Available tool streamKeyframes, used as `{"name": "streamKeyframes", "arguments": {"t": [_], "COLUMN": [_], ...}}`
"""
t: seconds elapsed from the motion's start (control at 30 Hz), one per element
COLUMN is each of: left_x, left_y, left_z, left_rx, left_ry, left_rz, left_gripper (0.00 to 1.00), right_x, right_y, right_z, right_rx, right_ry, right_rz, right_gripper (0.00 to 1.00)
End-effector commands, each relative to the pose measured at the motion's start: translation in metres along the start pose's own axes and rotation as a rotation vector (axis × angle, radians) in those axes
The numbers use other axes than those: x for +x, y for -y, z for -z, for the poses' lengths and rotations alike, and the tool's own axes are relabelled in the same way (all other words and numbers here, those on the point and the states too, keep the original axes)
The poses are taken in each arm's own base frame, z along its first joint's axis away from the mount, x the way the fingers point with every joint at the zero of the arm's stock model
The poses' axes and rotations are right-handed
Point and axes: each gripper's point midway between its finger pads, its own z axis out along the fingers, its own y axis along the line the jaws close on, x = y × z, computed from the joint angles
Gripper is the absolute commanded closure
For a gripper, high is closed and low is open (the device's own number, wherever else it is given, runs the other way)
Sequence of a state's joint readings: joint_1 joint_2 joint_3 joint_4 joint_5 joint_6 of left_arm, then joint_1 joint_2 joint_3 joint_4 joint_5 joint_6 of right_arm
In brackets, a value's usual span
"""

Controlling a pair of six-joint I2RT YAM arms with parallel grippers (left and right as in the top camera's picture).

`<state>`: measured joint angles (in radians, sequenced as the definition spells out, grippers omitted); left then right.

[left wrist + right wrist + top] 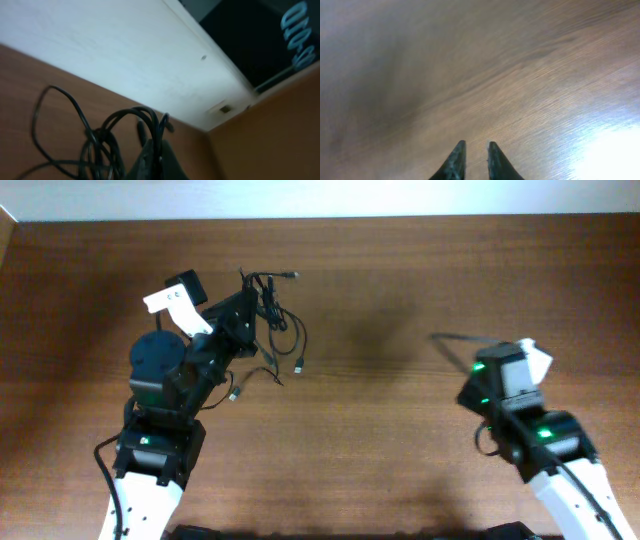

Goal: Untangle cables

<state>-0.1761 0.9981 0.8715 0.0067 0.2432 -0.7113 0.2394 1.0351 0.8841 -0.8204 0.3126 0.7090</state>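
A tangle of thin black cables (277, 315) hangs at the upper left of the wooden table (380, 430), with loops and small plugs trailing toward the middle. My left gripper (256, 302) is shut on this bundle. In the left wrist view the cables (100, 142) loop out to the left of the pinched gripper (157, 152). The thin cable (455, 339) at the right belongs to the arm of my right gripper (487, 358). In the right wrist view that gripper (476, 146) stands slightly open over bare wood, with nothing between its fingers.
A white wall (320, 195) runs along the table's far edge, close behind the held bundle, and shows as a white board (125, 60) in the left wrist view. A dark screen (250, 40) sits beyond it.
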Motion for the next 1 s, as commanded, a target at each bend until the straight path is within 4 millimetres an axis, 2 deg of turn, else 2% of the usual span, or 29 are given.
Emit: {"name": "streamKeyframes", "arguments": {"t": [0.0,0.1,0.13,0.2,0.27,0.37,0.43,0.47,0.63,0.77,0.83,0.9,0.93,0.97], "left_x": [0.003,0.009,0.012,0.038,0.058,0.077,0.090,0.091,0.085,0.072,0.072,0.071,0.067,0.058], "left_y": [0.005,-0.032,-0.027,0.012,0.033,0.034,0.021,0.020,0.026,0.008,0.007,0.007,0.002,-0.010], "left_z": [0.015,0.019,0.018,0.019,0.024,0.015,0.008,0.007,0.012,0.010,0.010,0.010,0.008,0.005], "left_rx": [0.000,-0.182,-0.151,0.097,0.242,0.255,0.215,0.213,0.227,0.151,0.148,0.147,0.098,-0.009], "left_ry": [-0.025,-0.054,-0.069,-0.185,-0.282,-0.342,-0.398,-0.401,-0.378,-0.339,-0.339,-0.337,-0.322,-0.273], "left_rz": [-0.335,-0.334,-0.333,-0.321,-0.304,-0.294,-0.267,-0.265,-0.277,-0.270,-0.268,-0.265,-0.166,0.023], "left_gripper": [1.00,1.00,1.00,1.00,1.00,1.00,1.00,1.00,1.00,1.00,1.00,1.00,1.00,1.00], "right_x": [-0.011,-0.022,-0.021,-0.010,-0.008,-0.004,0.006,0.012,0.012,0.014,0.015,0.023,0.034,0.047], "right_y": [-0.006,-0.016,-0.032,-0.071,-0.074,-0.079,-0.093,-0.098,-0.099,-0.098,-0.097,-0.093,-0.089,-0.088], "right_z": [0.017,0.029,0.035,0.053,0.055,0.059,0.071,0.077,0.078,0.078,0.077,0.073,0.067,0.063], "right_rx": [-0.125,-0.196,-0.290,-0.521,-0.543,-0.578,-0.677,-0.726,-0.730,-0.726,-0.721,-0.695,-0.662,-0.644], "right_ry": [-0.038,-0.004,-0.023,-0.109,-0.124,-0.147,-0.215,-0.251,-0.254,-0.260,-0.268,-0.307,-0.369,-0.459], "right_rz": [-0.039,-0.036,-0.037,-0.017,-0.014,-0.011,0.000,0.007,0.008,0.007,0.006,0.000,-0.011,-0.040], "right_gripper": [0.78,0.73,0.71,0.66,0.66,0.59,0.53,0.51,0.44,0.43,0.37,0.37,0.37,0.37]}}
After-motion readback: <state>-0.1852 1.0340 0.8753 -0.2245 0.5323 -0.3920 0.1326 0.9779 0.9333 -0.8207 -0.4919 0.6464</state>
